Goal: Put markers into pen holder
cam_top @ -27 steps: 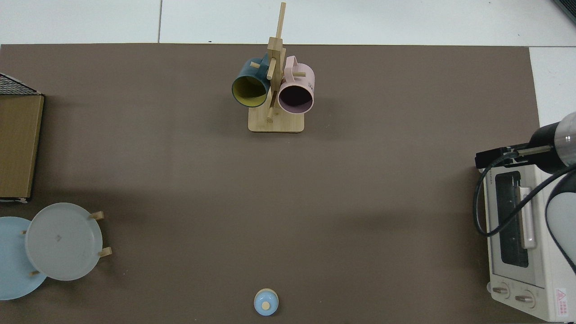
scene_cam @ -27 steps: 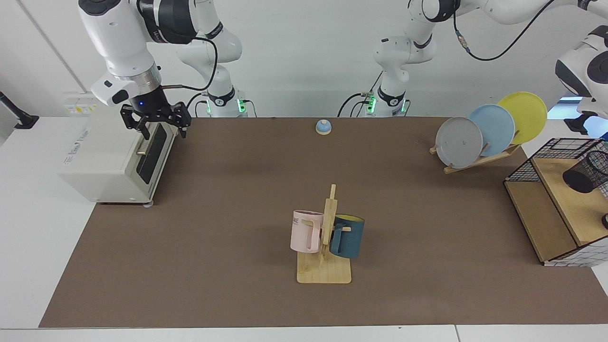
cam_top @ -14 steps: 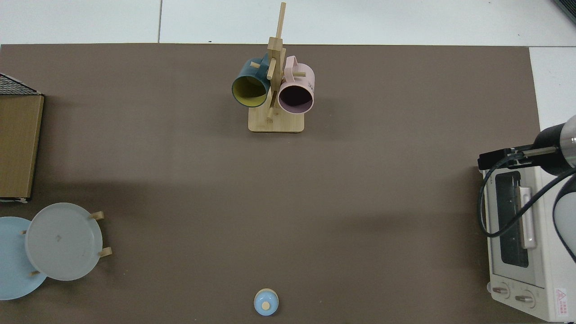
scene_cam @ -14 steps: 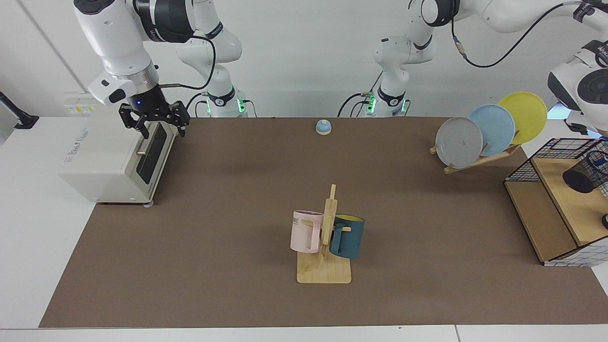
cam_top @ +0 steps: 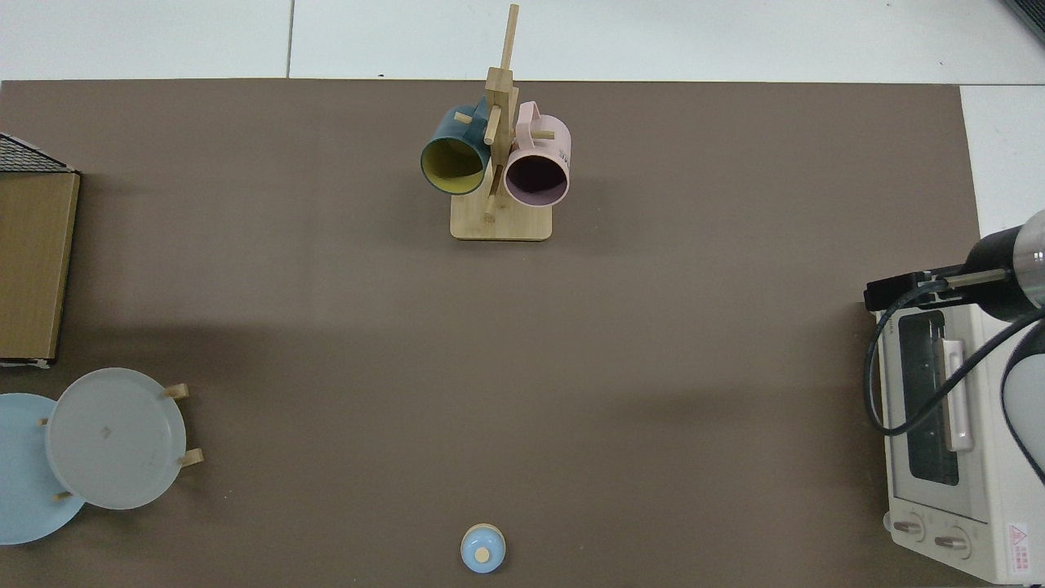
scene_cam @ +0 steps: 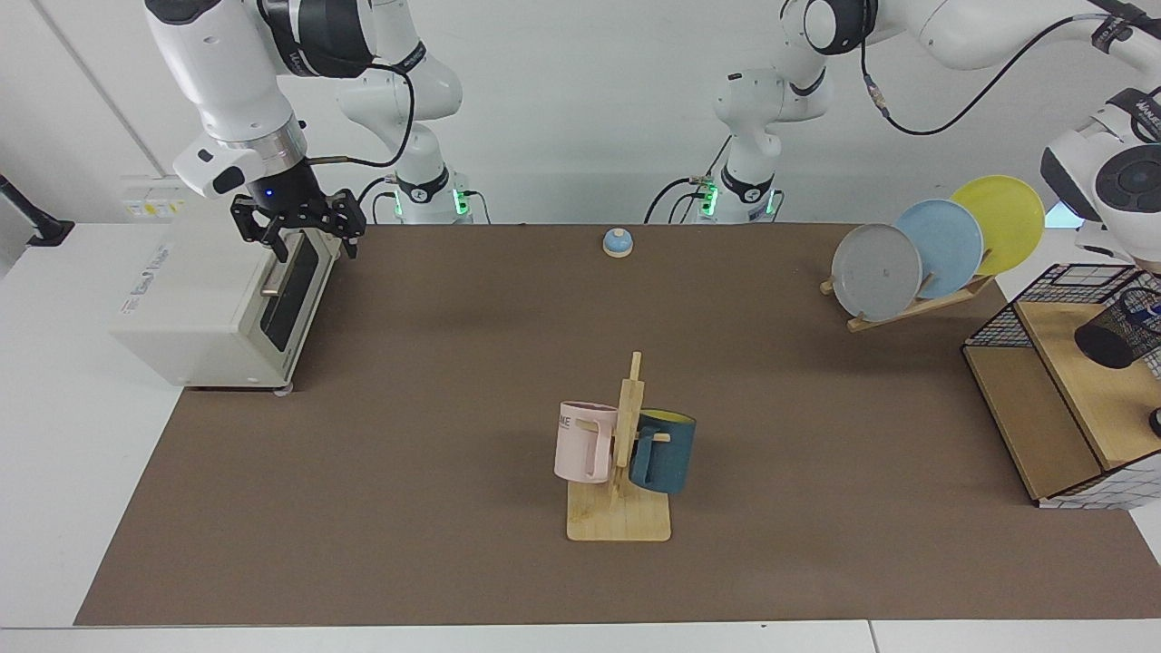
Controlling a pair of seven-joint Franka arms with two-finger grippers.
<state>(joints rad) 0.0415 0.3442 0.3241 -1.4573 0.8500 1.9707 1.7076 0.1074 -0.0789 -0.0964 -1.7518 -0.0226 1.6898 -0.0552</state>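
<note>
Brown mat on a white table. Pen holder (scene_cam: 1123, 332) stands upright on the wooden shelf at right edge of the facing view, blue marker (scene_cam: 1150, 309) tip in its mouth. Marker judged light, stiff, slick: grip mid-barrel. Left gripper off-frame. Right gripper (scene_cam: 297, 224) spread, empty, above toaster oven (scene_cam: 218, 295). Top view lacks the holder.

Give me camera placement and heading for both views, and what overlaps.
Facing view: across the table, looking at both arm bases; right gripper open over the toaster oven, left arm reaching to the shelf with the pen holder, its gripper out of frame.
Top view: overhead, looking straight down, robot side at the bottom; only the right arm's wrist and gripper show.
Shared: mug rack, grey plate, bell, toaster oven.
</note>
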